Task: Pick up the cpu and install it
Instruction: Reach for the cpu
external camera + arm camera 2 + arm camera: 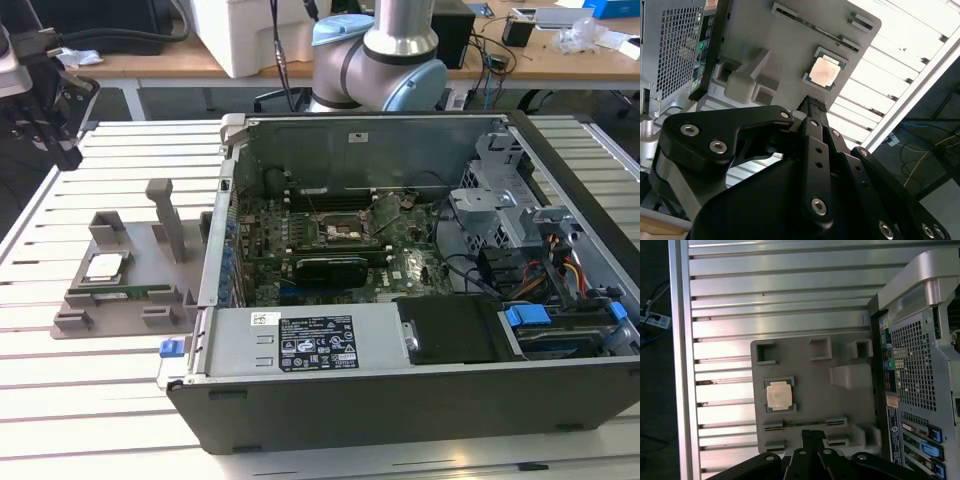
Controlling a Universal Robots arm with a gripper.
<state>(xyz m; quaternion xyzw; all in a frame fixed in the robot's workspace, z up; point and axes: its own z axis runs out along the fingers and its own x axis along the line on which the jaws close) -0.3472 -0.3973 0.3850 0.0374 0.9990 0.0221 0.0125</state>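
The cpu (105,265) is a small square chip with a shiny metal top. It lies flat in a recess of the grey holder tray (130,310) beside the open computer case. Both wrist views show the cpu (824,72) (779,394) from above. My gripper (68,152) hangs high above the slatted table, beyond the tray at the exterior view's left and well clear of the chip. Its black fingertips (812,103) (807,432) are pressed together with nothing between them, so it is shut and empty.
The open case (400,400) fills the middle and right, with the motherboard socket (338,234) inside. A green memory stick (125,295) lies in the tray near the cpu. Grey posts (165,215) rise from the tray. The slatted table (100,380) has free room around the tray.
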